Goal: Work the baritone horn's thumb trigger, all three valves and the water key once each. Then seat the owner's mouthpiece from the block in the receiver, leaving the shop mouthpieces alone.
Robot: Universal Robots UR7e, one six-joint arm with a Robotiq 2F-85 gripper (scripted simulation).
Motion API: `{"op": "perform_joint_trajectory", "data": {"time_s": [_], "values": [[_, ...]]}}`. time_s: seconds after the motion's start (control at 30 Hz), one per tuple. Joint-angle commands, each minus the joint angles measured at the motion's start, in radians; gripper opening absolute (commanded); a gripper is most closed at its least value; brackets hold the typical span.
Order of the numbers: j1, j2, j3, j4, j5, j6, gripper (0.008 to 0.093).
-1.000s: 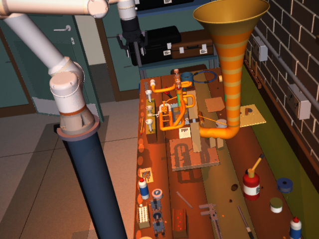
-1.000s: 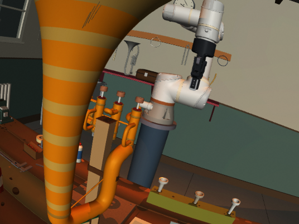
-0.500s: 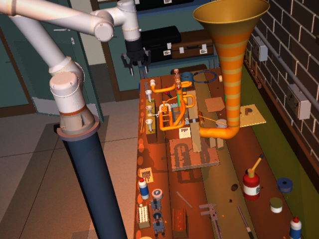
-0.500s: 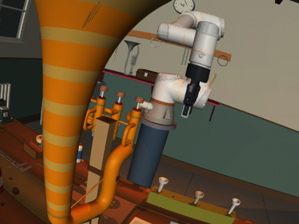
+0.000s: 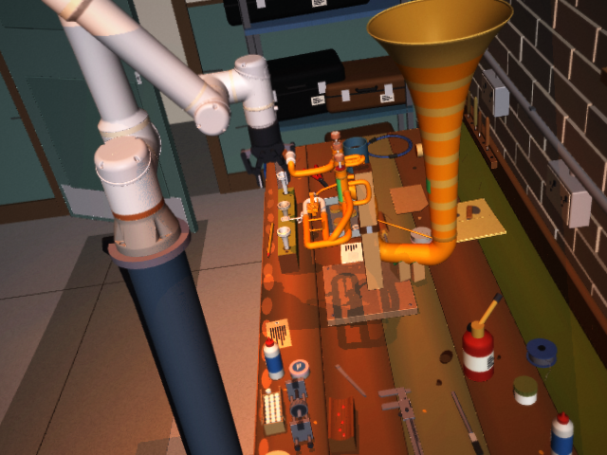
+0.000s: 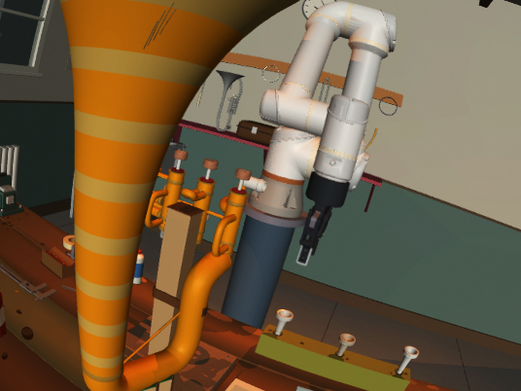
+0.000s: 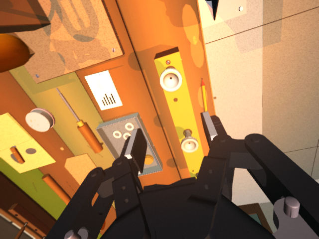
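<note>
The orange baritone horn (image 5: 431,147) stands bell-up on a wooden stand in the middle of the bench, its three capped valves (image 6: 209,185) in a row and its white receiver (image 5: 290,157) facing the bench's left edge. Three silver mouthpieces (image 6: 346,343) stand upright in a yellow-green block (image 5: 286,226) along that edge. My gripper (image 7: 171,135) hangs above the far end of the block, near the receiver; it is open and holds nothing. In the wrist camera two of the mouthpieces (image 7: 170,80) show below the fingers.
The bench's left edge runs just beside the block, with a yellow pencil (image 7: 204,95) along it. A small tray of washers (image 7: 130,144), a screwdriver (image 7: 86,135) and a printed card (image 7: 103,90) lie near the horn's stand. Bottles, tins and tools crowd the near end.
</note>
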Motion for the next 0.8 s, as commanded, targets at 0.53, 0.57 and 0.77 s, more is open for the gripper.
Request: {"op": "perform_joint_trajectory", "data": {"time_s": [0.53,0.57,0.77], "values": [[0.000,0.349,0.065,-0.416,0.000,0.000,0.0660],[0.000,0.358,0.066,-0.427,0.000,0.000,0.0660],[0.000,0.391,0.067,-0.461,0.000,0.000,0.0660]]}}
